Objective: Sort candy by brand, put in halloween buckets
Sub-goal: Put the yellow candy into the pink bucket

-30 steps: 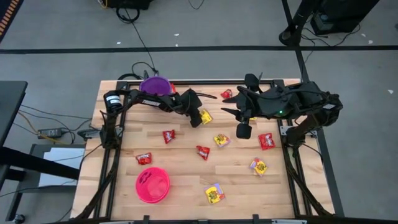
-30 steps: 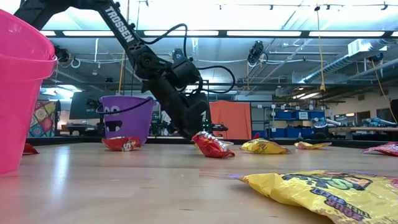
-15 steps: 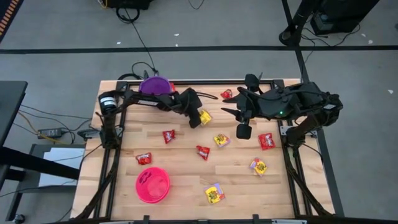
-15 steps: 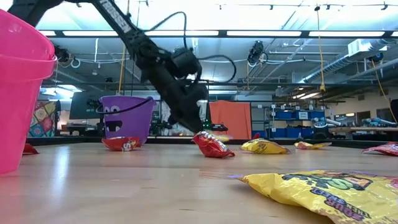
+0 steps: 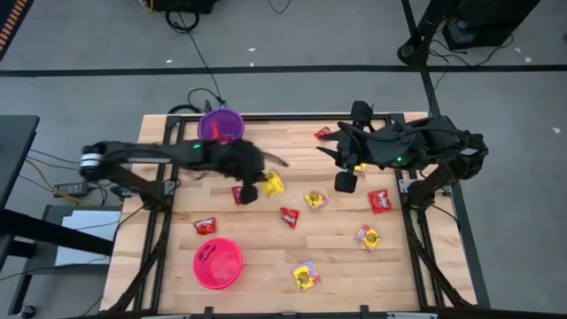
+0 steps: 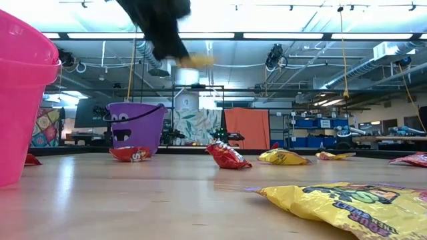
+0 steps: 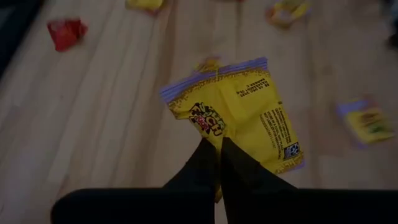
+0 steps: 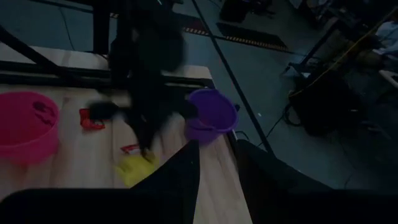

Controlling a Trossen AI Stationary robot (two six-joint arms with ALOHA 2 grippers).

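Two halloween buckets: one purple bucket (image 5: 221, 124), one pink bucket (image 5: 217, 263). Five red packets (image 5: 205, 226) of candy counted on the table. Four yellow packets (image 5: 306, 276) plainly seen, one of them up off the wood; possibly a fifth under the right arm, too hidden to count. Two grippers: left gripper (image 5: 260, 188), right gripper (image 5: 344, 182).

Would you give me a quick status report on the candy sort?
Left gripper shut on yellow packet, lifted off table. Right gripper hovering, holding nothing. Purple bucket and pink bucket unobstructed.

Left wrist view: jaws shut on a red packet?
No, the left gripper is shut on a yellow wrapped candy packet, lifted above the wooden table.
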